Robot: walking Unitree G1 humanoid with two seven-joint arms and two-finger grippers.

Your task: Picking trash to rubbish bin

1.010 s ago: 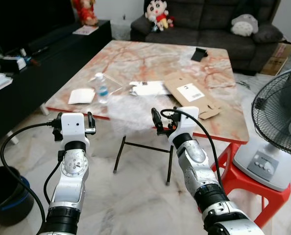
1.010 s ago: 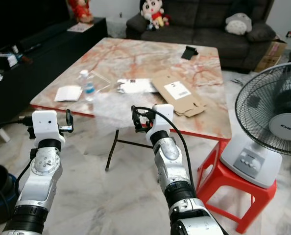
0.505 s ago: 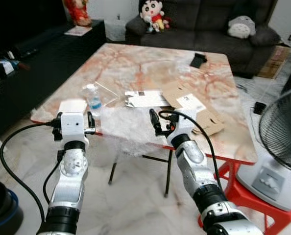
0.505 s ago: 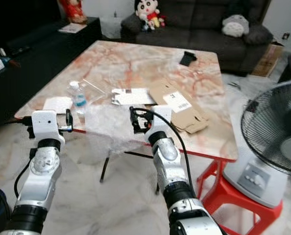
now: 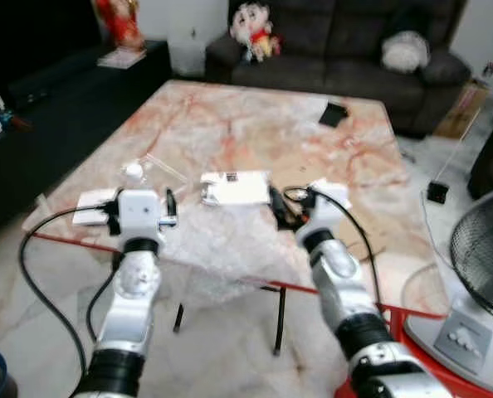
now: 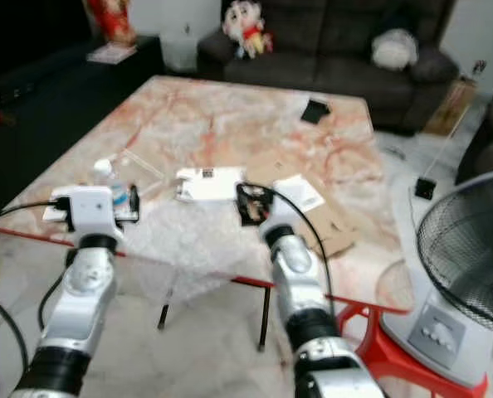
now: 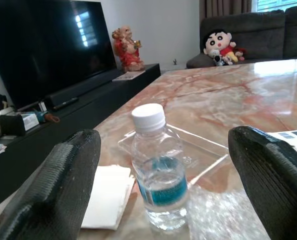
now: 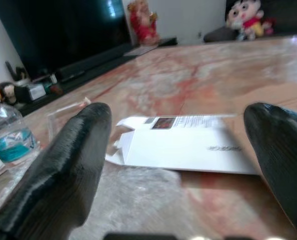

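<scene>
Two jointed silver arms with black rings; white box-shaped wrists; the left gripper (image 5: 170, 211) and right gripper (image 5: 277, 207) have textured black fingers (image 7: 63, 190); looping black cables.

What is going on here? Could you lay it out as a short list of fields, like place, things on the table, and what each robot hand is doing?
Place: living room, marble-patterned table
Trash on table: water bottle, white napkin, flat white box, bubble wrap, cardboard
Left gripper: open, aimed at the water bottle, not touching
Right gripper: open, facing the flat white box
Background: dark sofa with plush toys, fan
</scene>
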